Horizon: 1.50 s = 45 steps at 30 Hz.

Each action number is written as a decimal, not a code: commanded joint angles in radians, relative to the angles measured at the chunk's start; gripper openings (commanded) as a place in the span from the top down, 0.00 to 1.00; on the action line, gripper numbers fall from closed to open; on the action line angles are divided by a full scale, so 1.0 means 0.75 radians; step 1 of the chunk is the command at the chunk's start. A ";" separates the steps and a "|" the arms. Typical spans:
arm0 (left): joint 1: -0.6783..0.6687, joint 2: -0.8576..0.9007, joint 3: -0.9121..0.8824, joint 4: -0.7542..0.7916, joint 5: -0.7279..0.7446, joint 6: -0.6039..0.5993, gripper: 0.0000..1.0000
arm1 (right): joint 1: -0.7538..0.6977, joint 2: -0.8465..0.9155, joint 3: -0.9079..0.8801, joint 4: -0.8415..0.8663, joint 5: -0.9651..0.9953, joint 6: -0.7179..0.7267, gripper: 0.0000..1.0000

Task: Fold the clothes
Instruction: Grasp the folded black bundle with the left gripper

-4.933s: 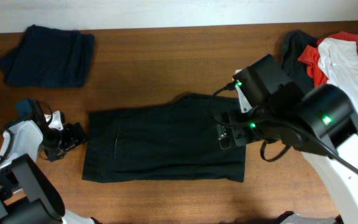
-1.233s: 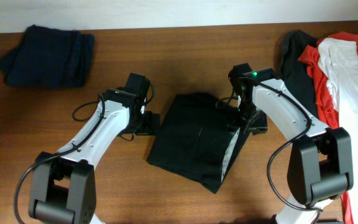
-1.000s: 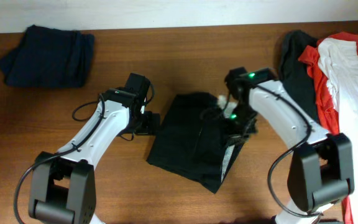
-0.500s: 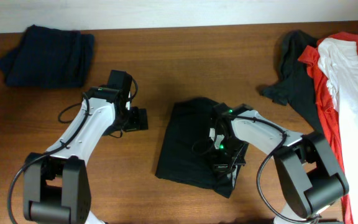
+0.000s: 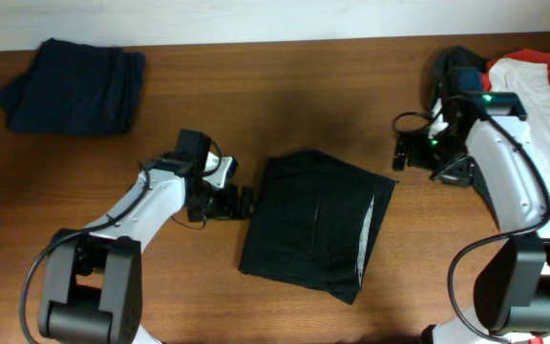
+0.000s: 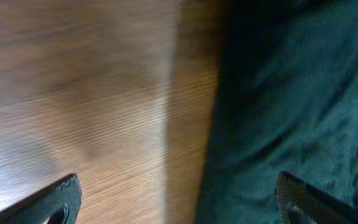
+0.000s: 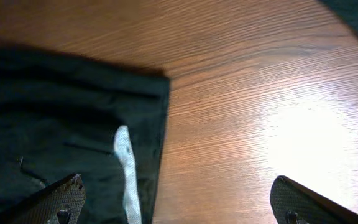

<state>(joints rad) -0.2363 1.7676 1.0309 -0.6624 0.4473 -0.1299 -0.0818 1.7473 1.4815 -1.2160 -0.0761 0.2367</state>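
Note:
A black garment point(image 5: 315, 224) lies folded into a rough square in the middle of the wooden table, with a pale lining strip point(image 5: 365, 229) showing near its right edge. My left gripper point(image 5: 243, 203) is open and empty at the garment's left edge; its wrist view shows the dark cloth point(image 6: 291, 106) beside bare wood. My right gripper point(image 5: 401, 159) is open and empty just off the garment's upper right corner; its wrist view shows the cloth point(image 7: 67, 124) and the pale strip point(image 7: 126, 168).
A folded dark navy garment point(image 5: 73, 86) lies at the back left. A heap of red, white and black clothes point(image 5: 523, 91) lies at the back right, beside my right arm. The table's far edge point(image 5: 256, 43) meets a white wall.
The long black garment was folded in half and then pressed flat. My right gripper has drawn back up and to the right off the cloth. My left gripper has moved right to the garment's left edge.

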 commanded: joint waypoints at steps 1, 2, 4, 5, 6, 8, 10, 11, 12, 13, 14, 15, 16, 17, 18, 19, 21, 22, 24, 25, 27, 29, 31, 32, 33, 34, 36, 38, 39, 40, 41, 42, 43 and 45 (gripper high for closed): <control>-0.042 0.043 -0.089 0.124 0.194 0.026 0.01 | -0.044 -0.022 0.021 0.001 0.023 0.011 0.01; -0.056 0.067 -0.091 0.145 0.227 0.026 0.01 | -0.045 -0.022 0.021 0.002 0.023 0.010 0.01; -0.103 0.159 -0.091 0.221 0.318 0.026 0.03 | -0.045 -0.022 0.021 0.002 0.024 0.010 0.01; -0.124 0.185 -0.091 0.233 0.318 0.026 0.11 | -0.045 -0.022 0.021 0.002 0.024 0.010 0.01; -0.136 0.189 -0.091 0.237 0.317 0.025 0.24 | -0.045 -0.022 0.021 0.002 0.024 0.010 0.01; -0.146 0.189 -0.091 0.263 0.317 0.024 0.41 | -0.045 -0.022 0.021 0.002 0.024 0.010 0.01; -0.146 0.189 -0.091 0.290 0.316 0.018 0.56 | -0.045 -0.022 0.021 0.002 0.023 0.010 0.01; -0.146 0.189 -0.090 0.294 0.317 0.015 0.71 | -0.045 -0.022 0.021 0.002 0.024 0.010 0.01; -0.145 0.189 -0.086 0.294 0.316 0.016 0.89 | -0.045 -0.022 0.021 0.002 0.023 0.010 0.01; -0.137 0.189 -0.069 0.290 0.283 0.015 0.99 | -0.045 -0.022 0.021 0.002 0.024 0.010 0.01; -0.128 0.189 -0.034 0.260 0.204 0.015 0.99 | -0.045 -0.022 0.021 0.002 0.024 0.010 0.01; -0.116 0.189 0.022 0.193 0.050 0.015 1.00 | -0.045 -0.022 0.021 0.002 0.024 0.010 0.01; -0.102 0.189 0.092 0.113 -0.145 0.015 0.99 | -0.045 -0.022 0.021 0.002 0.024 0.010 0.01; -0.084 0.189 0.170 0.066 -0.391 0.015 0.99 | -0.045 -0.022 0.021 0.002 0.024 0.010 0.01; -0.073 0.189 0.212 0.072 -0.522 0.016 0.95 | -0.045 -0.022 0.021 0.002 0.024 0.010 0.01; -0.061 0.189 0.249 0.101 -0.664 0.016 0.91 | -0.045 -0.022 0.021 0.002 0.024 0.010 0.01; -0.018 0.189 0.303 0.222 -0.967 0.020 0.91 | -0.045 -0.022 0.021 0.002 0.024 0.010 0.01; 0.017 0.189 0.308 0.323 -1.042 0.063 0.88 | -0.045 -0.022 0.021 0.002 0.024 0.010 0.01; 0.062 0.189 0.309 0.461 -1.051 0.181 0.87 | -0.045 -0.022 0.021 0.002 0.024 0.010 0.01; 0.091 0.189 0.315 0.539 -1.056 0.211 0.87 | -0.045 -0.022 0.021 0.002 0.024 0.010 0.01; 0.134 0.189 0.340 0.608 -1.090 0.211 0.87 | -0.045 -0.022 0.021 0.002 0.023 0.010 0.01; 0.202 0.189 0.418 0.645 -1.096 0.232 0.91 | -0.045 -0.022 0.021 0.002 0.024 0.010 0.01; 0.242 0.189 0.483 0.659 -1.095 0.235 0.92 | -0.045 -0.022 0.021 0.002 0.023 0.010 0.01; 0.251 0.189 0.496 0.658 -1.078 0.235 0.93 | -0.045 -0.022 0.021 0.002 0.024 0.010 0.01; 0.259 0.189 0.499 0.643 -1.013 0.235 0.70 | -0.045 -0.022 0.021 0.002 0.023 0.011 0.01; 0.259 0.198 0.499 0.584 -0.883 0.235 0.50 | -0.045 -0.022 0.021 0.002 0.023 0.011 0.01; 0.272 0.259 0.499 0.500 -0.594 0.261 0.24 | -0.045 -0.022 0.021 0.002 0.024 0.010 0.01; 0.305 0.352 0.499 0.476 -0.393 0.315 0.04 | -0.045 -0.022 0.021 0.002 0.024 0.010 0.01; 0.329 0.395 0.499 0.472 -0.381 0.315 0.02 | -0.045 -0.022 0.021 0.002 0.024 0.011 0.01; 0.359 0.423 0.499 0.472 -0.381 0.316 0.02 | -0.045 -0.022 0.021 0.002 0.024 0.010 0.01; 0.390 0.438 0.499 0.472 -0.378 0.316 0.02 | -0.045 -0.022 0.021 0.002 0.023 0.010 0.01; 0.446 0.456 0.499 0.466 -0.312 0.324 0.02 | -0.045 -0.022 0.021 0.002 0.024 0.010 0.01; 0.483 0.466 0.499 0.443 -0.187 0.377 0.02 | -0.045 -0.022 0.021 0.002 0.024 0.010 0.01; 0.536 0.503 0.499 0.420 -0.017 0.382 0.02 | -0.045 -0.022 0.021 0.002 0.024 0.010 0.01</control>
<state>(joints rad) 0.1219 2.1040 1.3991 -0.3340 0.2401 0.1139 -0.1120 1.7473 1.4815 -1.2175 -0.0742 0.2363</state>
